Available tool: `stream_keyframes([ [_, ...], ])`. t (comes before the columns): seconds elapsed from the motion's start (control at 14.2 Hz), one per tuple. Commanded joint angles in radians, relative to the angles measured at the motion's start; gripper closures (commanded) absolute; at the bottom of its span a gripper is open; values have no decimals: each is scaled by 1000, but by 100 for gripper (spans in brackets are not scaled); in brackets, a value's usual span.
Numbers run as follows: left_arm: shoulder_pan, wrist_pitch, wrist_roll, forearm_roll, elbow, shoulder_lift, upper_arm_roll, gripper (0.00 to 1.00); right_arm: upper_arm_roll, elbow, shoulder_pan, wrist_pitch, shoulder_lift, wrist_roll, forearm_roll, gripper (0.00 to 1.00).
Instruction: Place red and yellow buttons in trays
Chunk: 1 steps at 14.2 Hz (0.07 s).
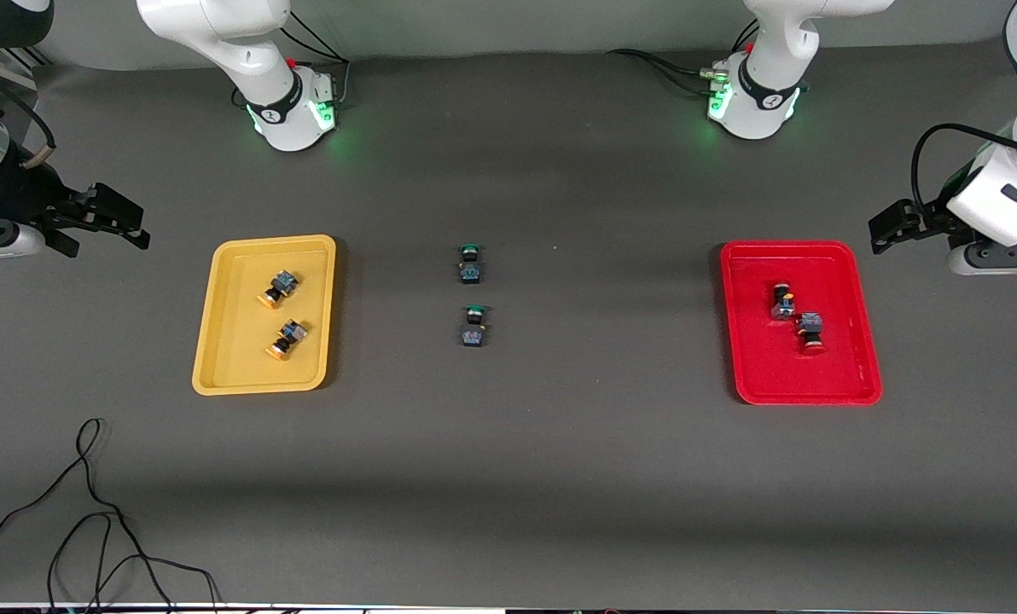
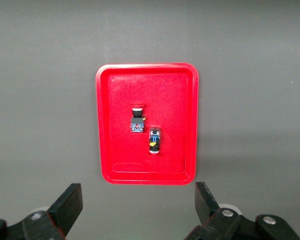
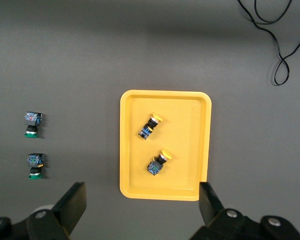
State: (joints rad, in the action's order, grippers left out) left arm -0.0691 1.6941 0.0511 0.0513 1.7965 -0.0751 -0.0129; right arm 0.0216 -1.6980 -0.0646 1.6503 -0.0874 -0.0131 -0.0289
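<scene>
The yellow tray (image 1: 235,362) lies toward the right arm's end and holds two yellow-capped buttons (image 1: 278,287) (image 1: 288,338). The red tray (image 1: 764,371) lies toward the left arm's end and holds two red-capped buttons (image 1: 783,300) (image 1: 810,331), close together. My right gripper (image 1: 137,226) hangs open and empty over bare table just outside the yellow tray. My left gripper (image 1: 875,234) hangs open and empty over bare table just outside the red tray. The left wrist view shows the left gripper (image 2: 138,207), the red tray (image 2: 115,155) and its buttons (image 2: 137,118) (image 2: 154,141). The right wrist view shows the right gripper (image 3: 142,205), the yellow tray (image 3: 190,150) and its buttons (image 3: 150,126) (image 3: 159,163).
Two green-capped buttons (image 1: 471,263) (image 1: 473,325) lie on the table midway between the trays; they also show in the right wrist view (image 3: 32,123) (image 3: 35,165). A loose black cable (image 1: 90,512) lies near the front edge toward the right arm's end.
</scene>
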Motion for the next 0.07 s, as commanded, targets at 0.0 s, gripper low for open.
stream_keyframes([
  [0.0, -26, 1, 12, 13, -22, 11, -10, 0, -2, 32, 2, -6, 20, -13, -3, 0],
])
